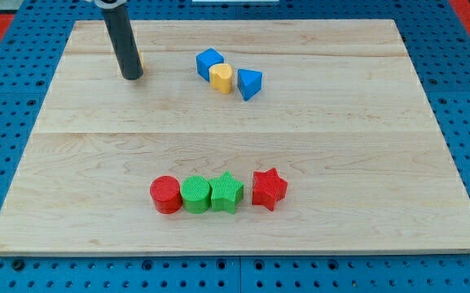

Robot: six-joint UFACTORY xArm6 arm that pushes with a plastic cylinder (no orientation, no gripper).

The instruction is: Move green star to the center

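Camera view shows a wooden board (96, 146) with my tip (132, 76) standing near the view's top left corner. The rod has no jaws to open or close; it holds nothing and it touches no block at this moment.

The green star (227, 193) lies far from my tip, down and to the view's right, in a row near the view's bottom of the board. In this row, from the view's left, stand a red cylinder (166, 194), a green cylinder (195, 194), the green star and a red star (269, 189). The green star touches the green cylinder on its left side, and the red star is just beside it on the right, with perhaps a very thin gap; I cannot tell surely.

Near the view's top, another group stands: a blue cube (208, 63), a yellow block (221, 77) and a blue triangle (249, 84), close together, to the view's right of my tip.

The center of the board is above the green star in the view, so I judge the push must go toward the view's top. For this, my tip has to come below the star, on the side of the board's bottom edge. The way from the top left goes around the row, probably past the red cylinder, because the neighbours stand tight on both sides and a careless path can move them too.
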